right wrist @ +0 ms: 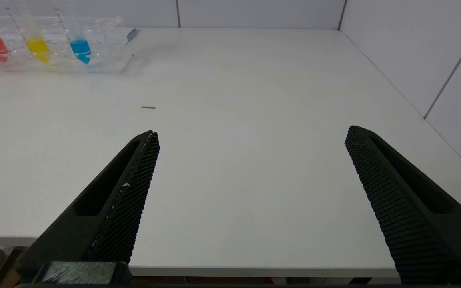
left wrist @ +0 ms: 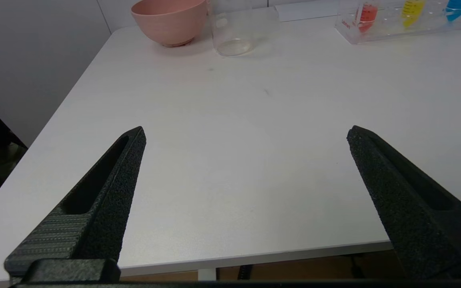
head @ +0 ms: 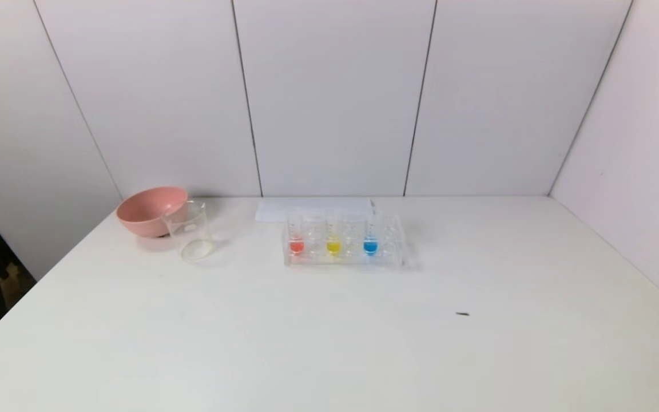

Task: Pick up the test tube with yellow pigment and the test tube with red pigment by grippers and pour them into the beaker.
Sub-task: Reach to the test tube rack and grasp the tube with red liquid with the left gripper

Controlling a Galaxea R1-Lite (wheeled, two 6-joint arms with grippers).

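Both claws hang spread wide over the near edge of the table [head: 329, 343], gripping nothing and touching nothing: the left gripper [left wrist: 246, 134] on its side, the right gripper [right wrist: 250, 134] on the other. Neither shows from the head. Far back, the rack [head: 344, 252] holds the red tube [head: 296, 237], the yellow tube [head: 333, 237] and a blue tube [head: 370, 237], upright in a row. The beaker [head: 191, 232] stands to their left, just in front of the pink bowl [head: 149, 210]; the right wrist camera misses both.
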